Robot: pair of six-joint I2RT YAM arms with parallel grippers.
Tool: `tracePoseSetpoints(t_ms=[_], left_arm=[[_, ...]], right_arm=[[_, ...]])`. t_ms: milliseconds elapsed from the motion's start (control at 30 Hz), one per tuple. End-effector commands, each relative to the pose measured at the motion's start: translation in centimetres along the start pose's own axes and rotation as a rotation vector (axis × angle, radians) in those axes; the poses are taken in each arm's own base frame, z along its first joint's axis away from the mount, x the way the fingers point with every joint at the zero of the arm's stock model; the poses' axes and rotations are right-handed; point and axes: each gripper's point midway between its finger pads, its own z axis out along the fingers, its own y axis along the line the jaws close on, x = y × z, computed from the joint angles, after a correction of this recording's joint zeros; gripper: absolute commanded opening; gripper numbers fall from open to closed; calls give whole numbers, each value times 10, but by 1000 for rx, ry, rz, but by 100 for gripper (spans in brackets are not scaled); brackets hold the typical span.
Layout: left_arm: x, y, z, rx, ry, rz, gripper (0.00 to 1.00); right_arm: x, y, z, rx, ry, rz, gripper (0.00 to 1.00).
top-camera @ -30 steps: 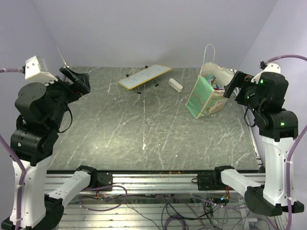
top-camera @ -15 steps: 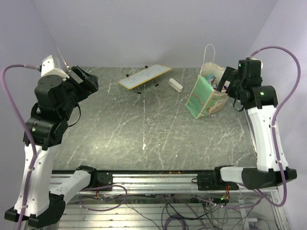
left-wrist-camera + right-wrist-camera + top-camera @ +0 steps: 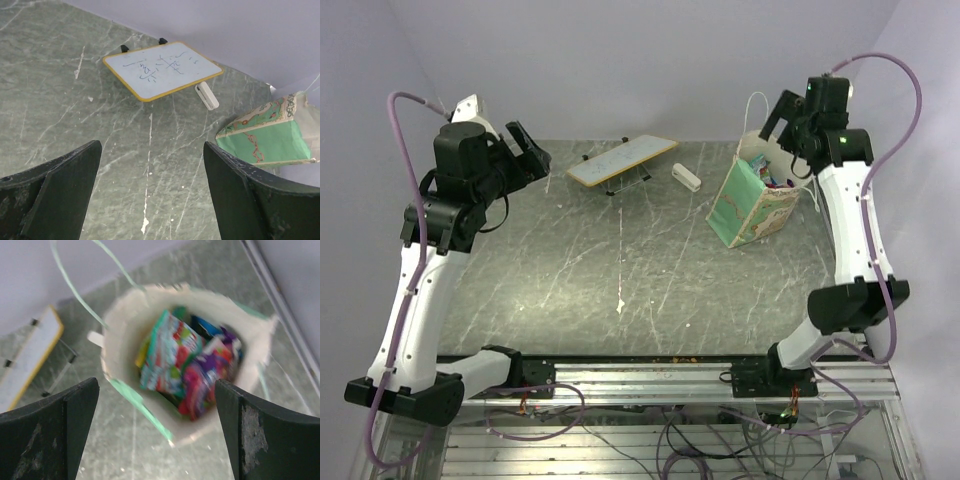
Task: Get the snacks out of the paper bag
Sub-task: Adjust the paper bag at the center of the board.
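Right gripper (image 3: 156,385) is hanging wide open right above the bag (image 3: 120,335). It's just swung over from beside it, so I'd say it's lining up for a first reach. Left gripper (image 3: 152,147) is spread too, empty, well off to the left. Bag's sitting far right on the table (image 3: 620,260), with the snacks (image 3: 185,365) all piled inside, none out yet.

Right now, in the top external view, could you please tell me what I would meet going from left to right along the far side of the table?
The left gripper, white board on black legs, small white oblong object, paper bag.
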Motion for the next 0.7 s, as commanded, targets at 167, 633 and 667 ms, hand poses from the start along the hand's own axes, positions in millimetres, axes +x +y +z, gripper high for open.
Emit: tracePoseSetpoints(t_ms=[167, 633, 667], left_arm=[[-32, -17, -5, 72, -75, 148, 93], [-44, -19, -11, 75, -101, 237, 93], [-45, -18, -13, 73, -105, 237, 93]], right_arm=[[-43, 85, 54, -385, -140, 39, 95], [-28, 98, 119, -465, -117, 15, 62], [-26, 100, 121, -470, -108, 15, 64]])
